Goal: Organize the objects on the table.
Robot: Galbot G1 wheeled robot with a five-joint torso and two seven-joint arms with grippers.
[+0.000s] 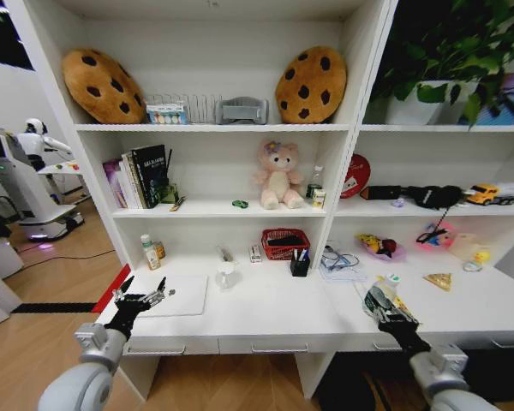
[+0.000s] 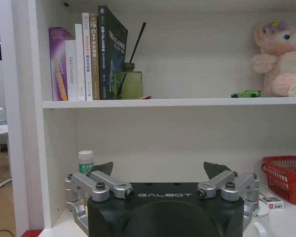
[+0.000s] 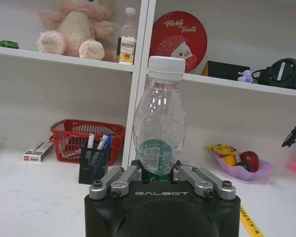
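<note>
On the white table (image 1: 274,312) my right gripper (image 1: 385,312) (image 3: 158,174) is shut on a clear plastic bottle (image 1: 378,297) (image 3: 159,123) with a white cap and green label, held upright above the desk's right part. My left gripper (image 1: 143,299) (image 2: 160,170) hovers open and holds nothing, over the near left corner of the silver laptop (image 1: 178,295). A black pen holder (image 1: 300,265) (image 3: 93,163) with blue and black pens stands mid-desk. Two small bottles (image 1: 151,253) stand at the back left. A tiny green toy car (image 1: 240,204) (image 2: 246,93) rests on the shelf. A yellow ruler (image 3: 249,222) lies on the desk.
A red basket (image 1: 284,243) and a glass cup (image 1: 227,274) sit at the back of the desk. A pink teddy bear (image 1: 278,175), books (image 1: 141,175) and cookie cushions (image 1: 311,84) fill the shelves. A purple fruit dish (image 1: 381,248) stands at the right.
</note>
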